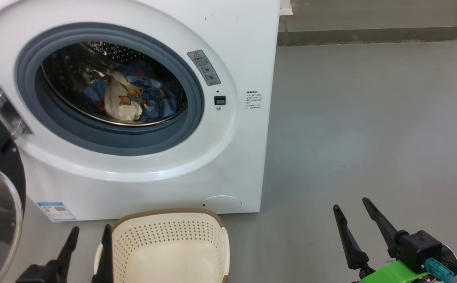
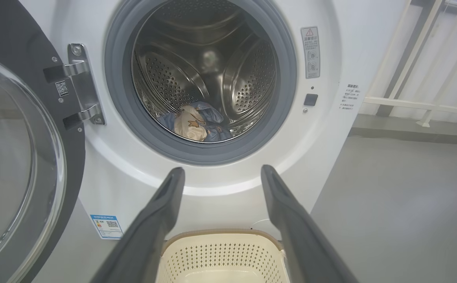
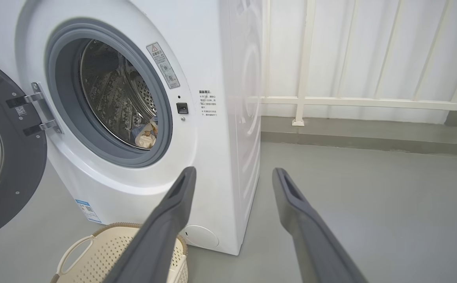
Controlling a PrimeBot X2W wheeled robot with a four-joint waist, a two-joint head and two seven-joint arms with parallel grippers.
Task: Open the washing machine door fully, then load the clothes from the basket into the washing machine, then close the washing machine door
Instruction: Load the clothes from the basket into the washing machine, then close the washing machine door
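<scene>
Left gripper (image 1: 90, 236) and right gripper (image 1: 352, 212) both stand with fingers spread wide and empty, low before the washer (image 1: 232, 39). Clothes (image 1: 130, 94) lie in the drum (image 1: 94, 55), and the basket (image 1: 165, 215) in front looks empty, so the step left is judged to be shutting the door (image 1: 0, 184). The door hangs swung out on its upright hinge (image 1: 6, 108) at the washer's left side, just left of the left gripper. The left arm is much the nearer; the right lies well apart, beyond the basket. For writing there is a blue label (image 1: 56, 211) low on the washer's front, a grey warning sticker (image 1: 204, 67) with a red triangle, and small printed lines (image 1: 254, 100) beside the opening, all too small to read.
</scene>
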